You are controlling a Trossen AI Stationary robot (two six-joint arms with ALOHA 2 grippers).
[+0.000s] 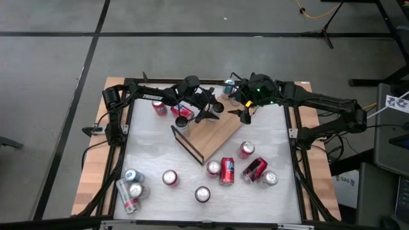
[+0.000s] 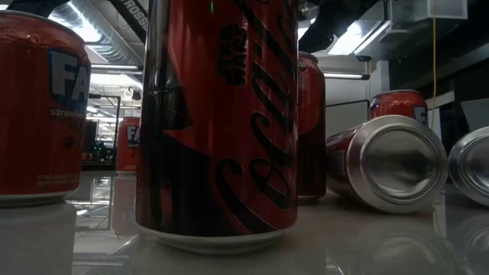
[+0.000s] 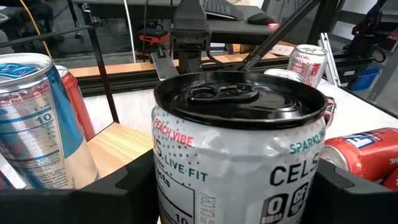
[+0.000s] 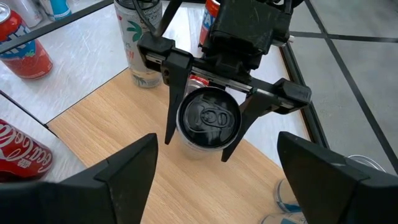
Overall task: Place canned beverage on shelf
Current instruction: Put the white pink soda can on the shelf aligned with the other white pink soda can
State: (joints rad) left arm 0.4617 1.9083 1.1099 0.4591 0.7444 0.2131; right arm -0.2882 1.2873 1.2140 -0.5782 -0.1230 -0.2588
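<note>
A white can with a black top (image 4: pixel 208 118) stands upright on the light-wood shelf (image 4: pixel 118 130), between the fingers of my left gripper (image 4: pixel 198 148), which is part open around it. The left wrist view shows this can (image 3: pixel 239 155) close up, with a blue-and-silver can (image 3: pixel 34 118) beside it on the shelf (image 3: pixel 118 146). In the high view my left gripper (image 1: pixel 208 110) is over the middle of the shelf's left side. My right gripper (image 1: pixel 245 115) hangs above the shelf's right side; it is open and empty (image 4: pixel 217 180). My left gripper has the white can between its two fingers, one to each side below the black rim. The fingers (image 4: pixel 173 93) come nearly level from the table's left side. The can is upright, its bottom on the shelf.
Several red and silver cans stand or lie on the white tabletop near the front edge (image 1: pixel 227 171), with more at the front left (image 1: pixel 131 188) and by the left arm (image 1: pixel 160 107). A floral can (image 4: pixel 142 46) stands on the shelf, at its corner. The low view is filled by a Coca-Cola can (image 2: pixel 221 122).
</note>
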